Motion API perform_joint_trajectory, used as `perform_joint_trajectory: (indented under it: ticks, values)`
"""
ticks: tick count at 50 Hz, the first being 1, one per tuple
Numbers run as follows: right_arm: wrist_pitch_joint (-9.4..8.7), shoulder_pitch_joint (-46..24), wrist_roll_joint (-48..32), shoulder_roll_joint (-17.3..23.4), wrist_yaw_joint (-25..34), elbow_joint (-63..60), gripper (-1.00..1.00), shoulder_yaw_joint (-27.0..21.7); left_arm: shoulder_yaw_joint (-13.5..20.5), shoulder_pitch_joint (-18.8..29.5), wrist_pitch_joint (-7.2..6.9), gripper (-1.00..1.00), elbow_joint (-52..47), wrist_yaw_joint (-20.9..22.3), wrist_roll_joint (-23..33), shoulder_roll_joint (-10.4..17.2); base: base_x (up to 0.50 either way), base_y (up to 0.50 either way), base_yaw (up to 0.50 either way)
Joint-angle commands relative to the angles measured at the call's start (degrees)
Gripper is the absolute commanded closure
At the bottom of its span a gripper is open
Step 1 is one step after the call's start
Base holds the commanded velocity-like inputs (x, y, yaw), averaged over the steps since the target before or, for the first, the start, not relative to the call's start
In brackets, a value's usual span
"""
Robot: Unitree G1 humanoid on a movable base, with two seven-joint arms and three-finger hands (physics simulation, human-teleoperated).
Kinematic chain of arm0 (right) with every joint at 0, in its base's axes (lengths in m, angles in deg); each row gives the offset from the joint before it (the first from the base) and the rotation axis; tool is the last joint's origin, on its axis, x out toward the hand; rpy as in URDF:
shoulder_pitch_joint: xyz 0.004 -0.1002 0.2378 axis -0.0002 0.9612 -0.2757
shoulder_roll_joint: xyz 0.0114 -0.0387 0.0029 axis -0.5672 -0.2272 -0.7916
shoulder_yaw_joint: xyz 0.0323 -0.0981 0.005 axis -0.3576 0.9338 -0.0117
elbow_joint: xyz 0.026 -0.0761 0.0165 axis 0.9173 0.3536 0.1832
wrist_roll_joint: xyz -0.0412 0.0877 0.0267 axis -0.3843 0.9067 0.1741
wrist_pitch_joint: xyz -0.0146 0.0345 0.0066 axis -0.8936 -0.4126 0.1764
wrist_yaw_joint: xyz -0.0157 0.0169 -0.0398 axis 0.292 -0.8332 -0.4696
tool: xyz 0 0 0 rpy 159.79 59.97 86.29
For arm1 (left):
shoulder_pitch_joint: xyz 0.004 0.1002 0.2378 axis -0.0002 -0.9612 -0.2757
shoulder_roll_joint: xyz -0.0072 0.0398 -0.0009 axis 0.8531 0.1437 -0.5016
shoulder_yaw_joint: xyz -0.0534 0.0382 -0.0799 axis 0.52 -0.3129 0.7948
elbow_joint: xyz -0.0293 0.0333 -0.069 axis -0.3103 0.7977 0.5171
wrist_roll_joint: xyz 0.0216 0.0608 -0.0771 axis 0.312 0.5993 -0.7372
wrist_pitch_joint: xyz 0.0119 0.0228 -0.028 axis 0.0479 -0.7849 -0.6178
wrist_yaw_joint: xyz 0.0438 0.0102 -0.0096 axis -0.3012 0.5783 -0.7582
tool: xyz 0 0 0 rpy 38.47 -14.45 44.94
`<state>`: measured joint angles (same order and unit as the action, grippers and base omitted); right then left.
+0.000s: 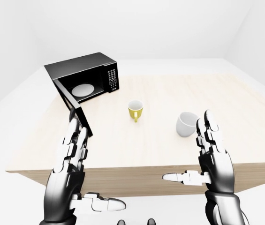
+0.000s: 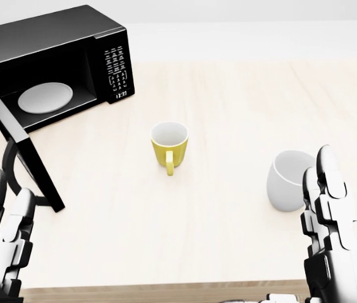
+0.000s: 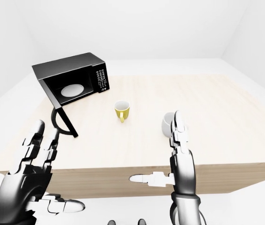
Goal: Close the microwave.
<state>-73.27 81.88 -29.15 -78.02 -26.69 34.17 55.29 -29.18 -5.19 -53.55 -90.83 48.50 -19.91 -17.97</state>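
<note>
Desk (image 2: 241,95): pale wood top, carries everything here; both hands sit low at its near edge.

Microwave (image 2: 58,47): black box at the desk's far left corner. Cavity exposed, white turntable plate (image 2: 45,96) visible inside. Keypad panel with a small lit clock on its right side. Judged heavy and stiff; the body should stay put under a push on the door.

Door (image 2: 21,146): swung fully out toward the near edge on a left-side hinge, seen nearly edge-on in the head view. A dark loop handle (image 3: 59,123) stands off its free end, clearest in the right-eye view. Judged light, rigid, free-swinging. No grip needed; a flat push on the outer face near the free end, well away from the hinge, looks like the sensible contact. Likely needs a firm last press to latch.

White mug (image 2: 287,180): near the desk's right side, standing upright, mouth up. Not part of the job.

Yellow mug (image 2: 169,145): upright, mid-desk, handle toward the near edge. Well apart from the door's swing, by judgement.

Left hand (image 1: 69,161): fingers (image 1: 76,140) spread wide, holding nothing, just beside the door's free end; contact cannot be told.

Right hand (image 1: 214,157): fingers spread wide, empty, raised near the white mug.
</note>
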Motion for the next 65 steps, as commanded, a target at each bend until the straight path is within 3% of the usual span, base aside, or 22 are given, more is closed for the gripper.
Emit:
perform_joint_trajectory:
  ticks: [1, 21, 30, 56, 65]
  values:
    - [0.39, 0.0, -1.0, 0.0, -0.9, 0.2, -1.00, 0.1, -0.1, 0.1, -0.72, -1.00, -0.2, 0.2, -0.2, 0.1, 0.00, 0.50, 0.00]
    - [1.36, -0.4, -2.1, 0.2, -1.8, 1.9, -1.00, 0.7, -0.2, 0.3, -1.05, -1.00, 0.2, 0.1, 0.5, 0.4, 0.00, 0.50, 0.00]
    - [1.25, -0.9, -1.6, 0.1, -1.5, 2.6, -1.00, 0.5, -0.2, 1.3, -1.76, -1.00, 1.0, 0.2, 1.1, 0.2, 0.00, 0.50, 0.00]
    - [0.96, -1.0, -1.7, 0.2, -1.6, 2.9, -1.00, 1.0, -0.6, 0.9, -1.33, -1.00, 1.2, 0.0, 1.3, 0.6, 0.00, 0.50, 0.00]
    - [0.94, -1.3, -1.7, 0.3, -1.6, 3.2, -1.00, 1.0, -0.8, 1.2, -1.97, -1.00, 1.0, 0.0, 1.4, 0.6, 0.00, 0.50, 0.00]
